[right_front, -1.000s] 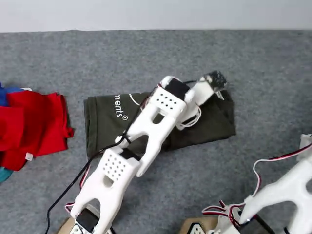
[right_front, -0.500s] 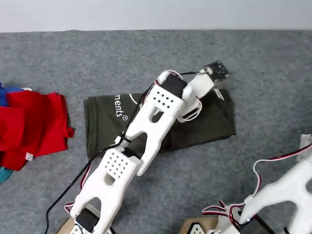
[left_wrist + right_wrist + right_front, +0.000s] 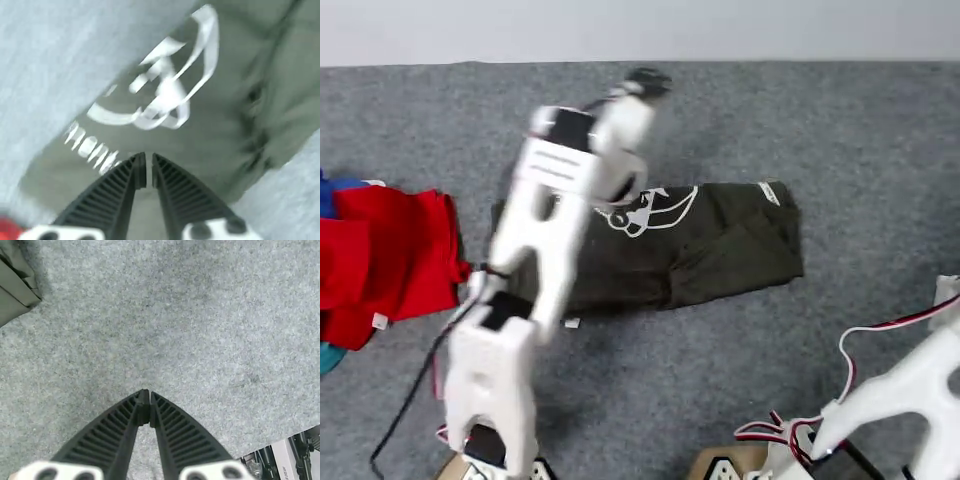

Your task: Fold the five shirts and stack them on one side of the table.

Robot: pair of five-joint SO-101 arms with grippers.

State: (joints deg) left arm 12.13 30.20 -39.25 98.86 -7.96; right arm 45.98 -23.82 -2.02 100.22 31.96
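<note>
A dark olive shirt (image 3: 720, 240) with a white print lies folded on the grey table (image 3: 860, 140), near the middle. My left gripper (image 3: 646, 79) hangs raised over the shirt's far left part, blurred. In the left wrist view its fingertips (image 3: 147, 161) stand almost together with nothing between them, above the shirt's print (image 3: 165, 95). A pile of red shirts (image 3: 385, 255) lies at the left edge, with blue cloth (image 3: 335, 188) and teal cloth (image 3: 328, 357) under it. My right gripper (image 3: 145, 396) is shut over bare table, beside a corner of the olive shirt (image 3: 14, 292).
The right arm's white body (image 3: 910, 385) and its red and white cables (image 3: 850, 350) sit at the front right corner. A pale wall (image 3: 640, 30) runs behind the table's far edge. Bare grey table lies to the right of the olive shirt.
The left arm has swung quickly from the olive shirt's right end to the left and up, uncovering the white print. The shirt and the right arm have stayed put.
</note>
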